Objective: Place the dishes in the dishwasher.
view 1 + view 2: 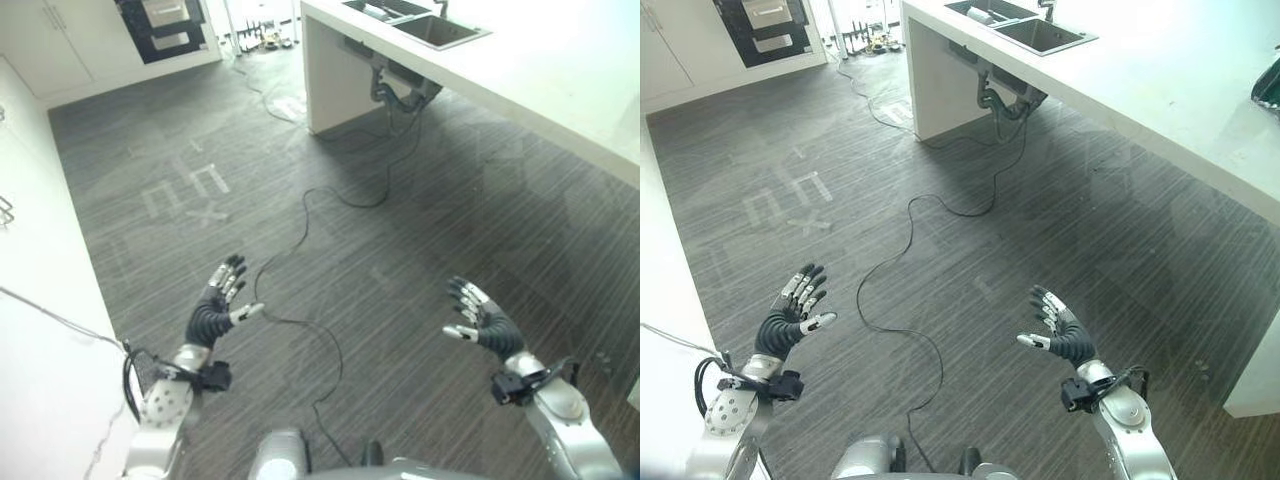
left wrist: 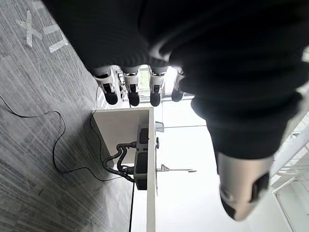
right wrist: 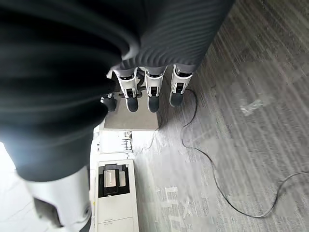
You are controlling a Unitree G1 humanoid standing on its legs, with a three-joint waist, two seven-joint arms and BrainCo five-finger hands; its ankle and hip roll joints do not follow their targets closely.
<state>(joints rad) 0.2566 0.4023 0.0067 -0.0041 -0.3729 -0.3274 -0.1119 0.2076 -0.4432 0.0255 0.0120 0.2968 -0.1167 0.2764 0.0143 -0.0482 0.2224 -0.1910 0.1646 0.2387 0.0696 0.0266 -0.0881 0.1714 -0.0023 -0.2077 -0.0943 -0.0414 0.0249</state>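
My left hand (image 1: 213, 310) is held out at about counter height over the dark wood-look floor (image 1: 400, 240), fingers straight and spread, holding nothing. My right hand (image 1: 485, 322) is out the same way on the other side, open and empty. In the wrist views the left hand's fingers (image 2: 130, 87) and the right hand's fingers (image 3: 152, 94) hang straight with nothing between them. A double sink (image 1: 425, 25) is set in the white counter (image 1: 520, 90) at the far right. A dark appliance front (image 1: 165, 25) with drawer-like panels sits in the white cabinets at the far left.
The counter runs along the right side, with grey pipes (image 1: 400, 90) under the sink. A white surface (image 1: 40, 300) borders my left side. A dark green object (image 1: 1270, 85) lies on the counter at the right edge. White tape marks (image 1: 185, 190) are on the floor.
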